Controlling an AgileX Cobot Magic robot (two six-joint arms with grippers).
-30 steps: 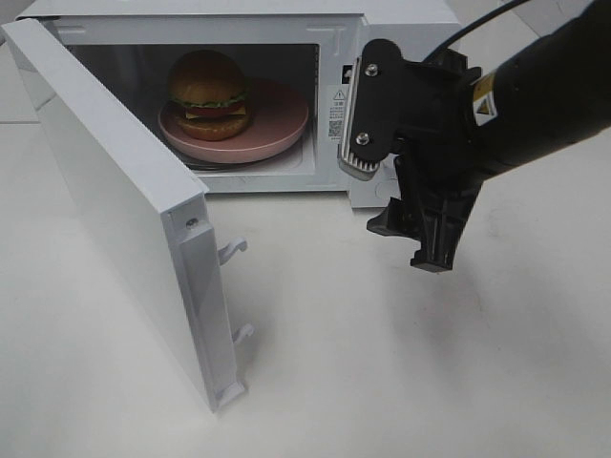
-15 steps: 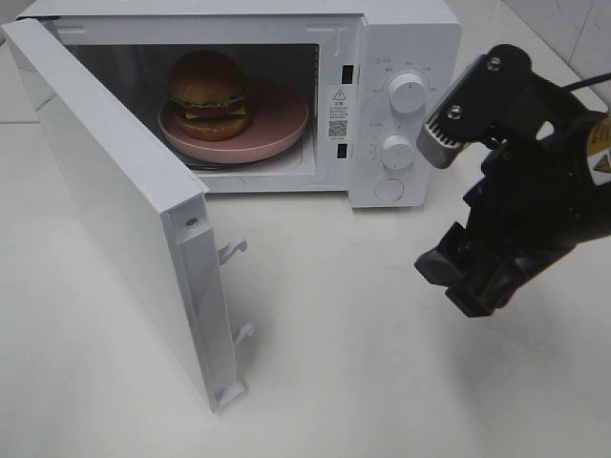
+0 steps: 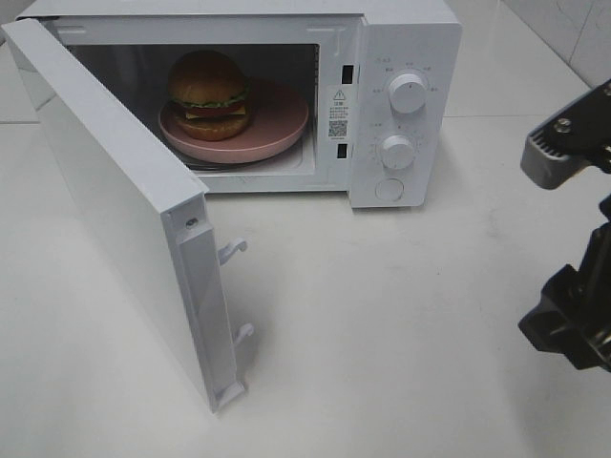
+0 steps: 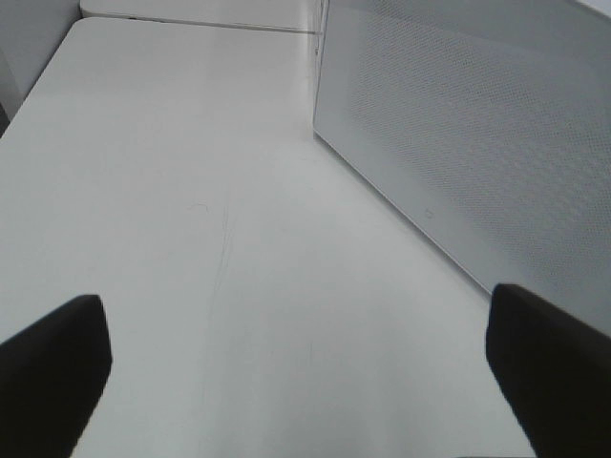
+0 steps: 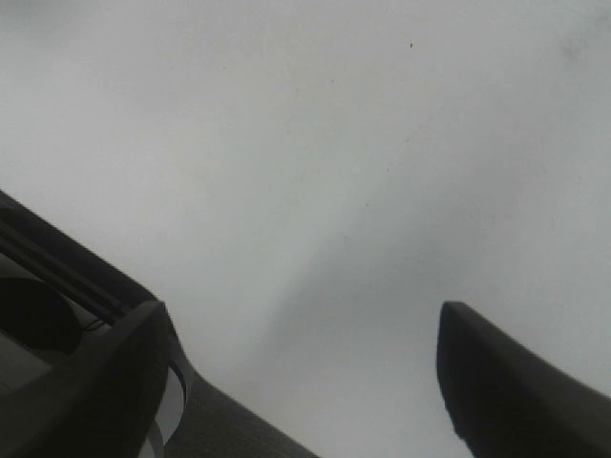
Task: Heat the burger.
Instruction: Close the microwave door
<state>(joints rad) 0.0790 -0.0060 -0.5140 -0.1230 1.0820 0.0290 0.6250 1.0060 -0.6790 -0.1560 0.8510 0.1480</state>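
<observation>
Burger sits plated inside the microwave for heating, its door swung left; left gripper and right gripper gape wide, both empty.

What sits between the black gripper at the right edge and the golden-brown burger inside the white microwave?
In the high view: bare white tabletop, then the microwave's white control panel with two round knobs, between right gripper and burger.

1. I work over a white table, matte, with fine scratches.
2. Beyond its far right corner I see pale tiles with grey joints.
3. Light is soft and even; shadows are faint.
</observation>
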